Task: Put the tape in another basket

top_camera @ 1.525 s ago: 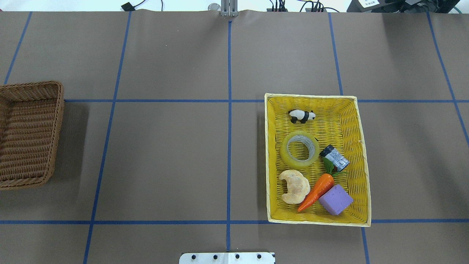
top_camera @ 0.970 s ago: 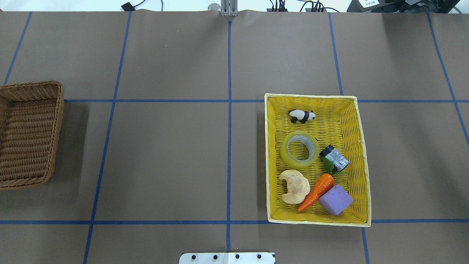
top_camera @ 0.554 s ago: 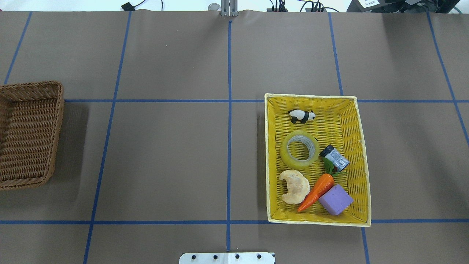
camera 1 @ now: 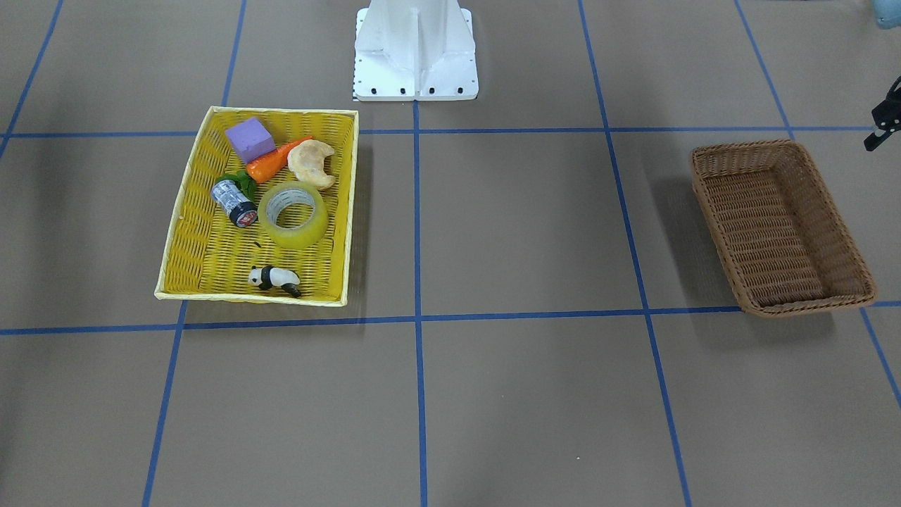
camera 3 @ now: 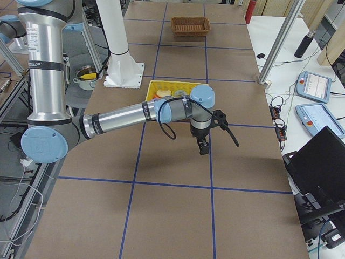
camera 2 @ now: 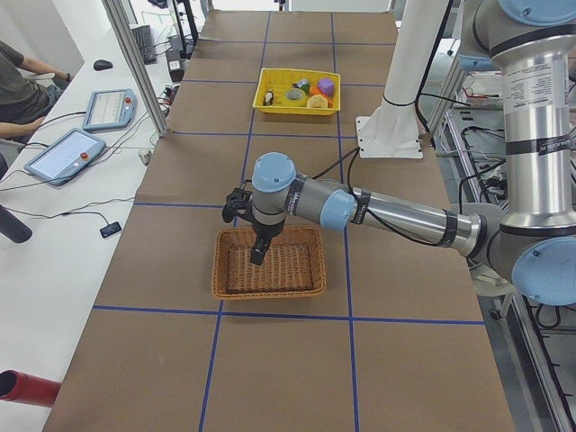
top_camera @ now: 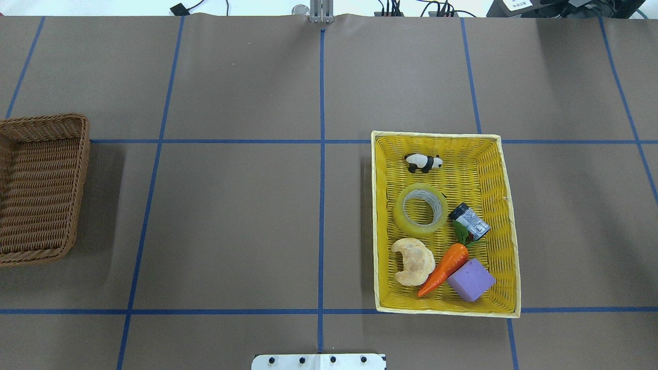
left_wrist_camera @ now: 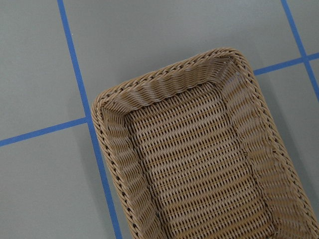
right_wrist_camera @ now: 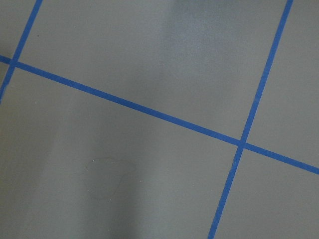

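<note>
The yellow tray (top_camera: 379, 226) lies well apart from the right gripper (camera 3: 203, 147), the basket (camera 2: 268, 292) under the left gripper (camera 2: 258, 255); I cannot tell if either is open. The tape (top_camera: 419, 229), flat in that tray, seems light, stiff, slippery: pinch its wall through the hole.

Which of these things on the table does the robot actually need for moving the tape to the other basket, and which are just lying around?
For the job: tape, lying flat in the yellow tray; brown wicker basket, empty, at the table's other end.

Just lying about, all in the tray: toy panda, croissant, carrot, purple block, small silver-and-black cylinder.
</note>
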`<act>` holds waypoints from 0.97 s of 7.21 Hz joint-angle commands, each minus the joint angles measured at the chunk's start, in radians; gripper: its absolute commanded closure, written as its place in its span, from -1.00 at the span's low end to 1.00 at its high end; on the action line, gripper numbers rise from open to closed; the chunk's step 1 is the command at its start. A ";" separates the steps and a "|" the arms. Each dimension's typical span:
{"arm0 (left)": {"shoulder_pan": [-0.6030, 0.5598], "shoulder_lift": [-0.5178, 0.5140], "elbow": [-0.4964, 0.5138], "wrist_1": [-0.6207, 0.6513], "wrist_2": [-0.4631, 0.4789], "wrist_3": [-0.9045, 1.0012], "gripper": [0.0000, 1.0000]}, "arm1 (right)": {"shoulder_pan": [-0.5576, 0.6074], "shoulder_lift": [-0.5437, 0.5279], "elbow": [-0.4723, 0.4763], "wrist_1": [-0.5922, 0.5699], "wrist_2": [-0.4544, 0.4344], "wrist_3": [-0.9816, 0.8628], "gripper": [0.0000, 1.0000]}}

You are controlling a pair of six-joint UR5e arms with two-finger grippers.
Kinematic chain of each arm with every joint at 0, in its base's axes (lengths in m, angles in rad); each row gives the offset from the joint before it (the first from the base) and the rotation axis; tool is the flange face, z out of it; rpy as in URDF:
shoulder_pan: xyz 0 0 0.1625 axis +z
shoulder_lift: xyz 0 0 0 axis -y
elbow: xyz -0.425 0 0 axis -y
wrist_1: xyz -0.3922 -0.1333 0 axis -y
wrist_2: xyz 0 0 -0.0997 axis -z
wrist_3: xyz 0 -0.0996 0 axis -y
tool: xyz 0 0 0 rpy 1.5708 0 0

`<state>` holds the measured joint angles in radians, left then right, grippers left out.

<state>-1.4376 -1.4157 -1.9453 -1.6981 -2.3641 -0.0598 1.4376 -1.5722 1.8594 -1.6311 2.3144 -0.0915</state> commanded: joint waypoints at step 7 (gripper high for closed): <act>0.002 -0.003 0.002 0.000 -0.001 0.000 -0.96 | -0.067 0.011 -0.025 0.098 0.025 0.006 -1.00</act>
<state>-1.4358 -1.4184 -1.9429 -1.6981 -2.3646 -0.0598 1.4059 -1.5633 1.8495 -1.5716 2.3294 -0.0878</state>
